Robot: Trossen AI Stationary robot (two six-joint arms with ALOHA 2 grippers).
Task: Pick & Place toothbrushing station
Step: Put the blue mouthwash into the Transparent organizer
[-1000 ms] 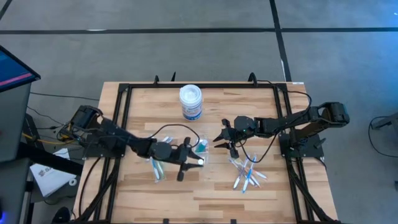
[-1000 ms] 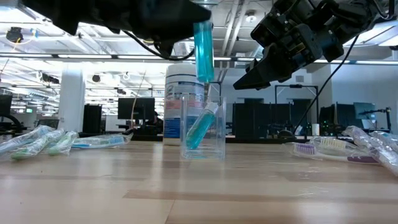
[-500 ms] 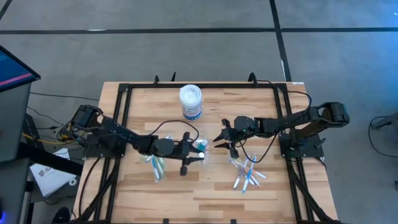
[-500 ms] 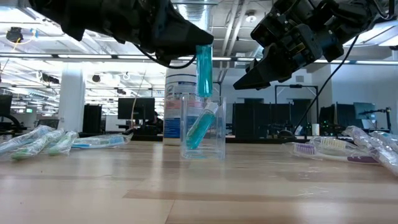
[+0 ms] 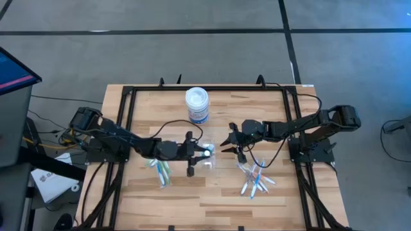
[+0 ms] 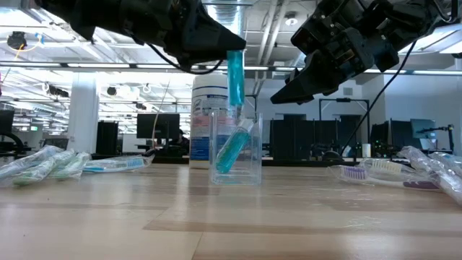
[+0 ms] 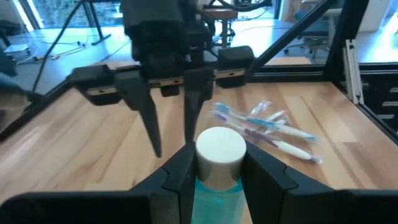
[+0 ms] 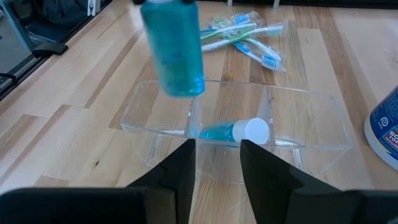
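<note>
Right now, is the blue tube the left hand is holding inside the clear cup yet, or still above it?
Still above it. The blue tube hangs upright in the left hand, its lower end at the clear cup rim; another tube already lies inside.

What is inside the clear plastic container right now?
One blue white-capped tube lies slanted inside the clear container. A second blue tube, gripped by the left pincer, hangs above it, not yet inside. No toothbrushes show in it.
</note>
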